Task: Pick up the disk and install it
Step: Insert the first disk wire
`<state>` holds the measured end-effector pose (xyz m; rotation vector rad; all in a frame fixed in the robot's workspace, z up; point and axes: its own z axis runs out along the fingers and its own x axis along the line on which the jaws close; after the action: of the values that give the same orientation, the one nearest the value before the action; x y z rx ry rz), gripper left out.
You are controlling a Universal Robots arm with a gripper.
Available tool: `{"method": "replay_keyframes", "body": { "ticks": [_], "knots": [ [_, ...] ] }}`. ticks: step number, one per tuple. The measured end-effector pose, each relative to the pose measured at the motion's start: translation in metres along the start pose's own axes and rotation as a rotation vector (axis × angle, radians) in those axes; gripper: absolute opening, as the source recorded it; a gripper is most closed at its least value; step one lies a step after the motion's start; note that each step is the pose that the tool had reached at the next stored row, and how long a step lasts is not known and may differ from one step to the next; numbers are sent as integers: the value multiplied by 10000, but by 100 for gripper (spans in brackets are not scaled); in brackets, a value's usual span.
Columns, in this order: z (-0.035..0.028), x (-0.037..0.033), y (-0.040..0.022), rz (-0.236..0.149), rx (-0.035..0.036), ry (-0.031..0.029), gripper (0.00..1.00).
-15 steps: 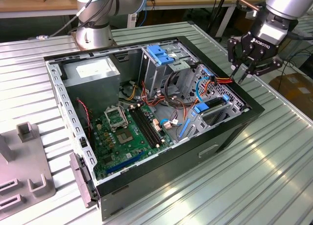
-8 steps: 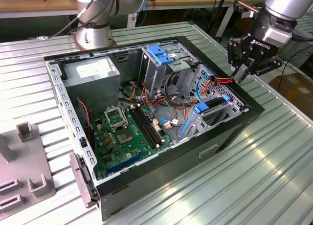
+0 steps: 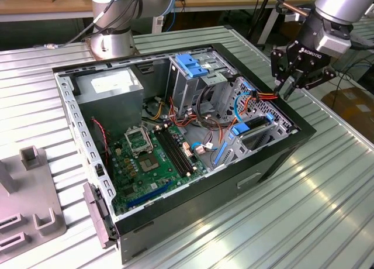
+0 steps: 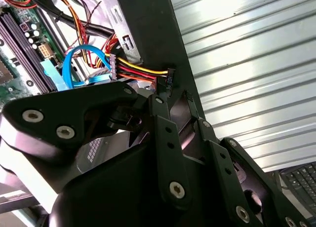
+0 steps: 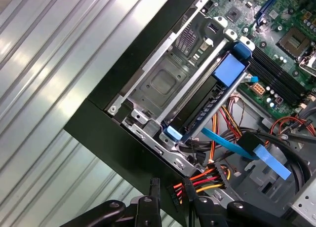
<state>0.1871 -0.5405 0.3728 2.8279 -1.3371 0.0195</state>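
Fig. The disk (image 5: 197, 113), as we see it in the first wrist view, stands on edge inside the metal drive cage (image 5: 163, 84). Its dark narrow side faces us, framed by blue plastic carrier rails with a broad blue tab at one end. In the exterior view we find the disk (image 3: 255, 128) near the corner of the open computer case (image 3: 280, 158) at the exterior view's right.

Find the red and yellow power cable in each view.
Exterior view: power cable by the black case wall, exterior view's right side.
Second wrist view: it runs across that wall.
First wrist view: it lies beside that wall.
Shared landmark: black case wall.
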Motion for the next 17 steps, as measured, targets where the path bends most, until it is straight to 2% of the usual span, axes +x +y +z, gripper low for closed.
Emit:
{"method": "replay_keyframes", "body": {
  "ticks": [5,8,14,17],
  "knots": [
    [0,0,-1,-76,1,1,31],
    [2,4,-6,-681,12,4,31],
    [11,-18,-38,-1317,22,9,31],
    [28,-30,-48,-1791,31,11,31]
  ]
}}
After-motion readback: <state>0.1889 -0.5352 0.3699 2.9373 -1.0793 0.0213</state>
